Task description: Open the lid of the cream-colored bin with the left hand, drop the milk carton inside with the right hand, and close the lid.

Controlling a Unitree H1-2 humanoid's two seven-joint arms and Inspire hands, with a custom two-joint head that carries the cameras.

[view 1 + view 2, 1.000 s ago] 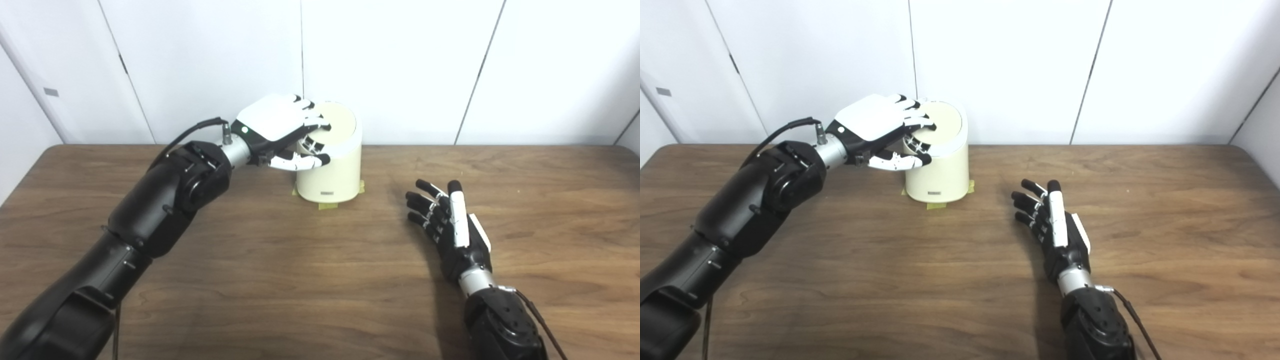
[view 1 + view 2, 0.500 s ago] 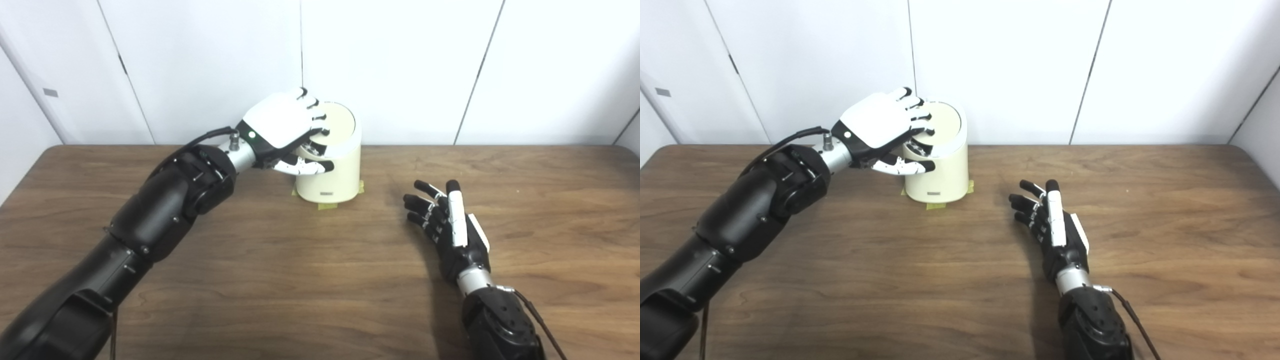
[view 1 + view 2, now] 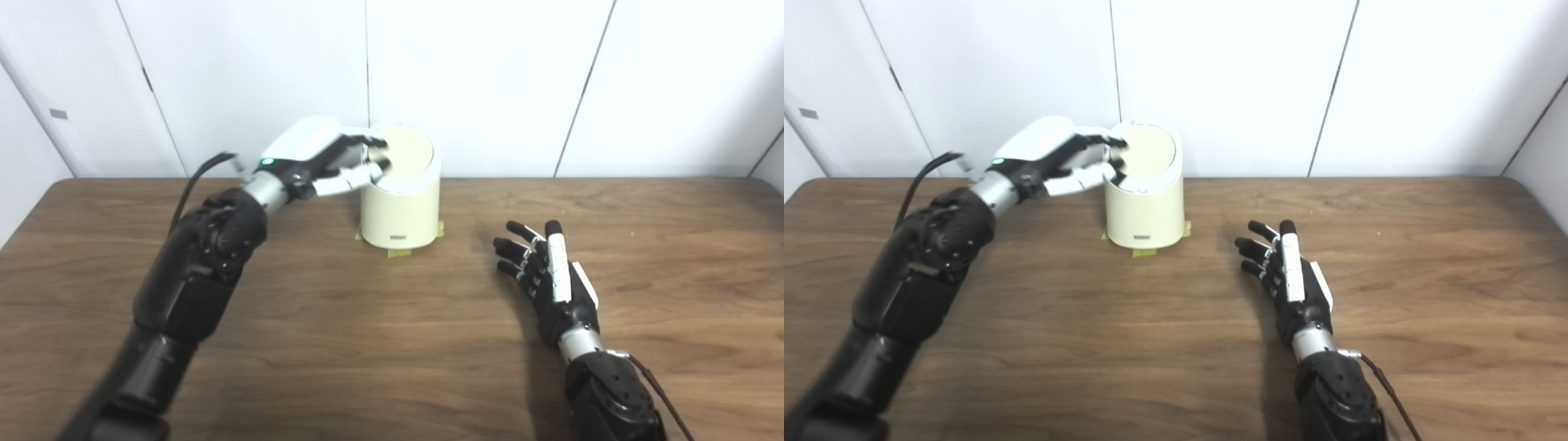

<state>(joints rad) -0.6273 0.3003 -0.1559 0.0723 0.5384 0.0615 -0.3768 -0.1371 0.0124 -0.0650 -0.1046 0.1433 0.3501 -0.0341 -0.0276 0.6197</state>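
Note:
The cream-colored bin [image 3: 401, 208] stands at the back middle of the table, and its round lid [image 3: 409, 152] lies flat and shut. My left hand [image 3: 312, 156] hovers at the bin's upper left with its fingers apart. Its fingertips reach the lid's left edge and hold nothing. My right hand [image 3: 551, 282] is held open above the table to the right of the bin, palm turned inward and empty. No milk carton shows in either view.
Yellow tape [image 3: 401, 251] marks the bin's base on the brown wooden table [image 3: 367, 343]. A white panelled wall [image 3: 490, 79] rises right behind the bin. My left arm slants in from the lower left.
My left hand has slid left off the top of the lid to its left edge, and the arm has swung left. The lid stays shut. The right hand has not moved.

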